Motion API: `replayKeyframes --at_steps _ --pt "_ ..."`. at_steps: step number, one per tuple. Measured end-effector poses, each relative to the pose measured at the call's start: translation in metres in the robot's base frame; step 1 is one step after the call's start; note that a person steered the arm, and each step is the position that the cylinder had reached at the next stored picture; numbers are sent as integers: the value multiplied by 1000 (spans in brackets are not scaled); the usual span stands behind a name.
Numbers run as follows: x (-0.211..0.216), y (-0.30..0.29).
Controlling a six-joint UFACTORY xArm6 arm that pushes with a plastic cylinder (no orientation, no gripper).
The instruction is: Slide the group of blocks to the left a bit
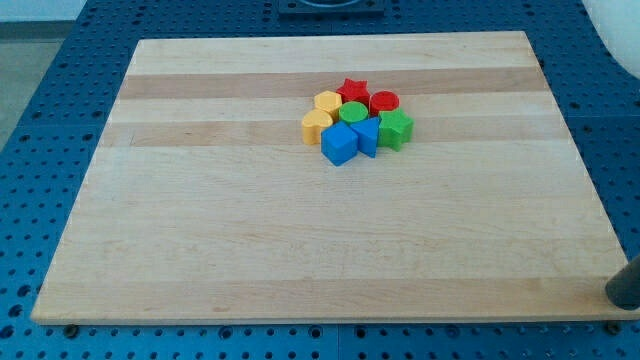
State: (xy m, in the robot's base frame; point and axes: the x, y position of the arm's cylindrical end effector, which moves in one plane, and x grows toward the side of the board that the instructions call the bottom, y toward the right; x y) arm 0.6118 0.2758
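Blocks, eight in all, sit packed in one touching cluster on the wooden board [200,250], above the board's middle and slightly toward the view's right.

Count by colour, from the view's left to right:
- Yellow, two: one yellow block [317,126] at the cluster's left edge, and a second yellow block [328,102] just above it. Both look rounded or many-sided; the exact shape cannot be made out.
- Blue, two: a blue cube [339,145] at the cluster's bottom, with a blue wedge-like block [366,136] touching its right side.
- Green, two: a green cylinder [352,112] in the centre, and a green star-like block [396,129] at the right edge.
- Red, two: a red star [352,90] at the top, and a red cylinder [384,101] to its right.

My tip [626,290] shows as a dark rounded end at the view's bottom right corner, over the board's bottom right corner and well apart from every block. It carries no gripper and touches nothing.
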Motion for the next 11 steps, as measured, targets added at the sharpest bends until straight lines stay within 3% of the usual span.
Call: replayKeyframes --at_steps 1,2,4,6,7,11 --pt "0 0" --pt "-35 0" --pt "-150 -35" --pt "-222 -93" --pt "-239 -118" --pt "-221 -219"
